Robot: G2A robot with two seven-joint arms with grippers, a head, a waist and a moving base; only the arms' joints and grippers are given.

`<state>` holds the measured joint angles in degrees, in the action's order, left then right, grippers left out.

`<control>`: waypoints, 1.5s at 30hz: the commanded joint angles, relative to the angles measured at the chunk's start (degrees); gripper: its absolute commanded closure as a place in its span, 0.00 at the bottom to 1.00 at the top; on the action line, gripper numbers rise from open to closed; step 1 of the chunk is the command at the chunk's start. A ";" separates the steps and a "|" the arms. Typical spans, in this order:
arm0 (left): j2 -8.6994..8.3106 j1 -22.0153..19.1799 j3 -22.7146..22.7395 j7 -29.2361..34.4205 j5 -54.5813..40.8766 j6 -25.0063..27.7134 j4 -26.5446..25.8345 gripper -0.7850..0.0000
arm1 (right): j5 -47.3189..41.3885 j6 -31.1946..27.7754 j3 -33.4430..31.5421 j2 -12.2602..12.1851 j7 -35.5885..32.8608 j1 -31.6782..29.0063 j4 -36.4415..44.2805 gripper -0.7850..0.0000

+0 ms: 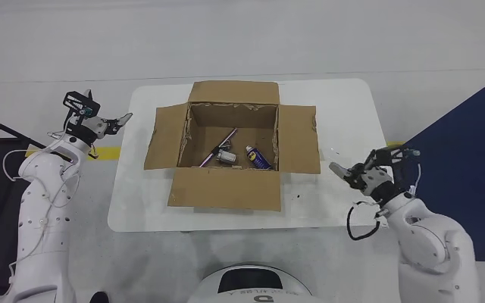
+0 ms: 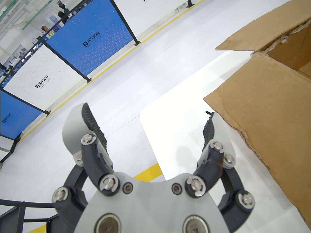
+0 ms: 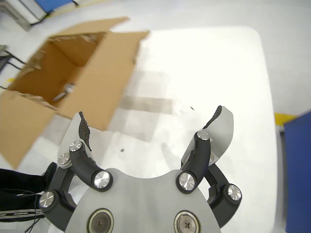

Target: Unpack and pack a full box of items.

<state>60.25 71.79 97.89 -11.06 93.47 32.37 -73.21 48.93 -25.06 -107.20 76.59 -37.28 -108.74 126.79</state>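
At the middle of the white table (image 1: 333, 106) sits the cardboard box (image 1: 225, 189), all four flaps folded outward and its inside open from above. On the box's floor lie three things. A purple rod (image 1: 220, 148) rests on a slant near the centre. A small grey item (image 1: 226, 157), too small to identify, sits just beside the rod on the side toward the near flap. A blue spray can (image 1: 258, 157) with yellow on it lies on its side close to the box's right wall, just beside the grey item.

Off the box's left flap, past the table's corner, hangs the left gripper (image 2: 148, 115), its fingers spread wide with nothing between them. Off the box's right flap, above bare tabletop and apart from the cardboard, hangs the right gripper (image 3: 150, 115), likewise spread wide and holding nothing. Neither gripper touches the box or anything in it.
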 commanded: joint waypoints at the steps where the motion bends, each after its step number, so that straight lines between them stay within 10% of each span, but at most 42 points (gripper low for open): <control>1: 0.00 0.00 0.00 0.00 0.00 0.00 0.00 0.00 | 0.86 1.52 2.29 -0.11 -2.47 0.76 3.49 0.00; 8: 0.00 0.00 0.00 0.00 0.00 0.00 0.00 0.00 | 6.11 7.94 18.68 -0.35 -13.12 10.96 7.17 0.00; 20: 0.00 0.00 0.00 0.00 0.00 0.00 0.00 0.00 | 10.09 26.08 47.02 2.63 -34.43 48.63 -17.10 0.00; 45: 0.00 0.00 0.00 0.00 0.00 0.00 0.00 0.00 | 9.41 28.92 48.98 3.27 -33.31 51.25 -24.51 0.00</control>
<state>60.25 71.79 97.89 -11.06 93.47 32.37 -73.21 58.84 2.90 -58.64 79.66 -71.11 -58.40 106.24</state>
